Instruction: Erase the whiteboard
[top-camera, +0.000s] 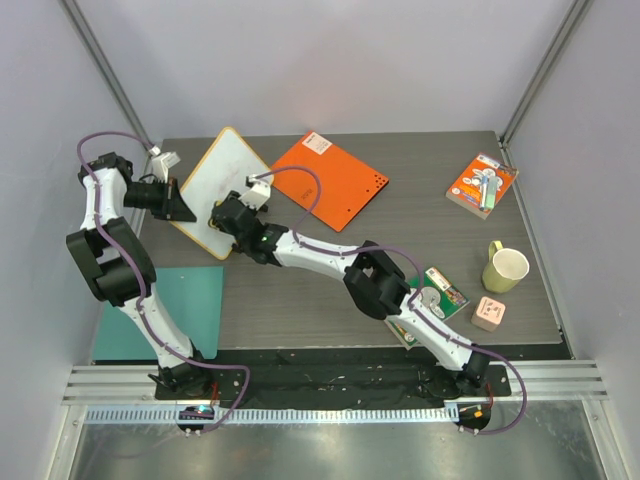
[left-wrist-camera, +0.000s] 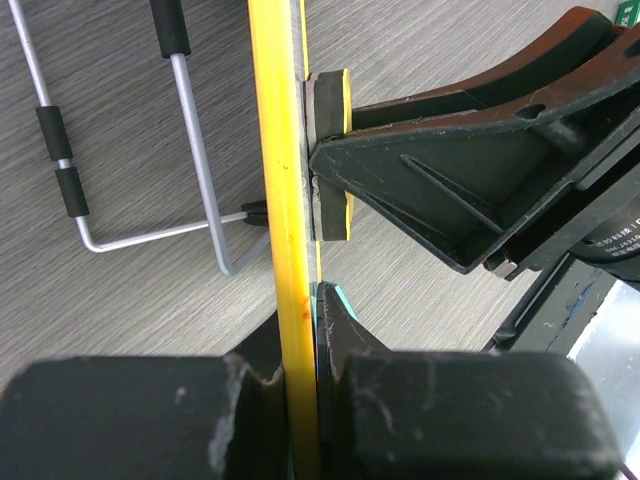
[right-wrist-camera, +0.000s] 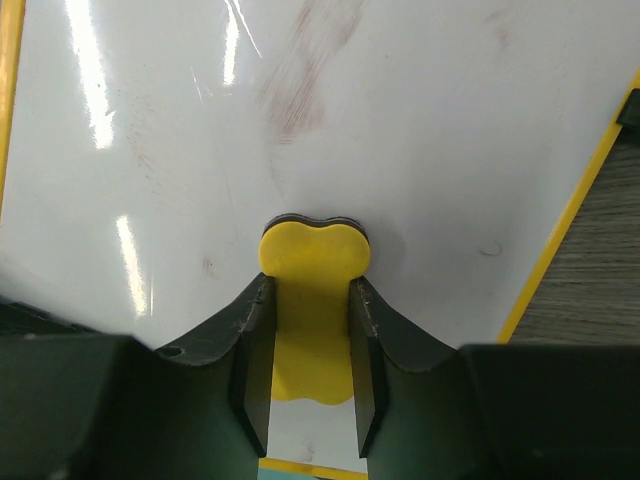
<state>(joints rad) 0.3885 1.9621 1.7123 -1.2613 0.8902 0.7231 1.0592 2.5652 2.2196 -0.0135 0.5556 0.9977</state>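
Observation:
The whiteboard (top-camera: 228, 175) has a white face and a yellow rim and sits at the back left of the table. My left gripper (top-camera: 188, 208) is shut on its left rim, which shows edge-on in the left wrist view (left-wrist-camera: 281, 150) between my fingers (left-wrist-camera: 345, 335). My right gripper (top-camera: 224, 222) is shut on a yellow eraser (right-wrist-camera: 313, 255) and presses it flat on the board's face (right-wrist-camera: 420, 110). Faint reddish-grey smears (right-wrist-camera: 300, 80) remain on the board above the eraser. The eraser also shows in the left wrist view (left-wrist-camera: 330, 150).
A solid orange board (top-camera: 335, 180) lies right of the whiteboard. A teal sheet (top-camera: 165, 305) lies at the near left. At the right are an orange package (top-camera: 481, 184), a yellow mug (top-camera: 505, 268), a pink cube (top-camera: 489, 313) and a green box (top-camera: 440, 293). A wire stand (left-wrist-camera: 190, 150) lies behind the whiteboard.

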